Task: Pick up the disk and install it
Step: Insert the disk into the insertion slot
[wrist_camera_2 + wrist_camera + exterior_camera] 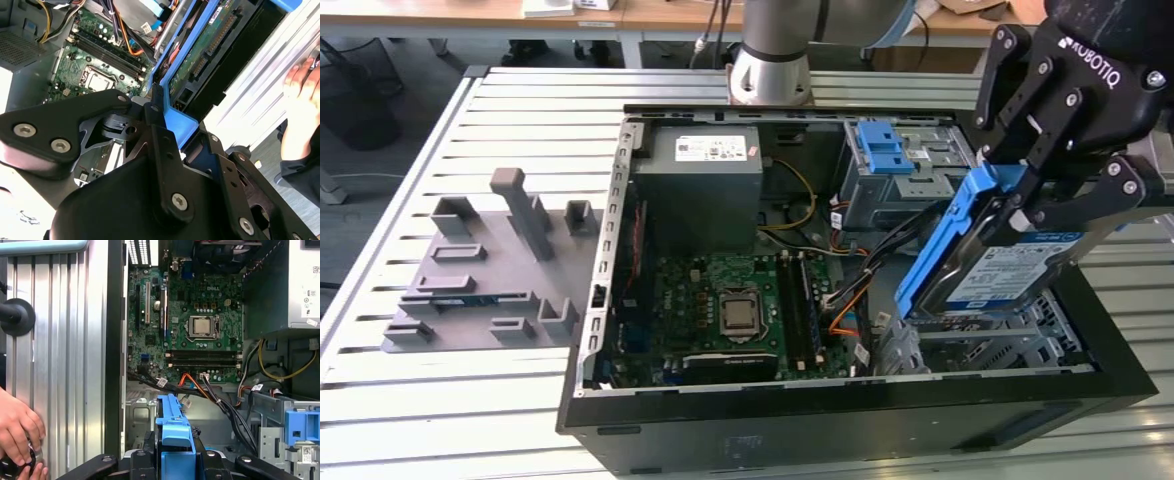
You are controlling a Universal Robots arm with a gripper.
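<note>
Clamps the flat silver, blue-framed hard disk [991,268] in the black pincer [1054,215]; hangs just beneath it, steeply tilted along the long axis, lower end pointing into the open black computer case [854,405].

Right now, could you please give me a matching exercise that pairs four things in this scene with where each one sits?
Things:
1. silver rectangular disk in a blue plastic frame
2. big grey metal box with a white label
3. grey plastic fixture plate
4. green circuit board

Places:
A. on the slatted table, outside the black case, at the exterior view's left
B. flat on the case floor
C. clamped in the black hand, tilted
D. inside the case, at the end nearest the arm's base

Pairs: 1-C, 2-D, 3-A, 4-B.
</note>
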